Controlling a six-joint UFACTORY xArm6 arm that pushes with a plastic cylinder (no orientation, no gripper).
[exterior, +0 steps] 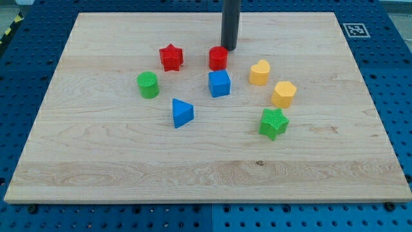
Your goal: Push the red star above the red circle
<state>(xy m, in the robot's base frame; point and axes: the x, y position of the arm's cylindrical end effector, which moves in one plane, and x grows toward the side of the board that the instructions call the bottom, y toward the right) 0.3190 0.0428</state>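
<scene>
The red star (171,57) lies on the wooden board (96,148), towards the view's top and left of centre. The red circle (218,58) lies about level with it, a short way to the view's right. My tip (229,48) comes down from the view's top and stands just above and right of the red circle, close to or touching its upper right edge. The star is well to the left of my tip.
A blue cube (219,84) sits right below the red circle. A green circle (148,84) lies below left of the star. A blue triangle (182,113), a yellow heart (259,73), a yellow hexagon (283,94) and a green star (273,123) lie around.
</scene>
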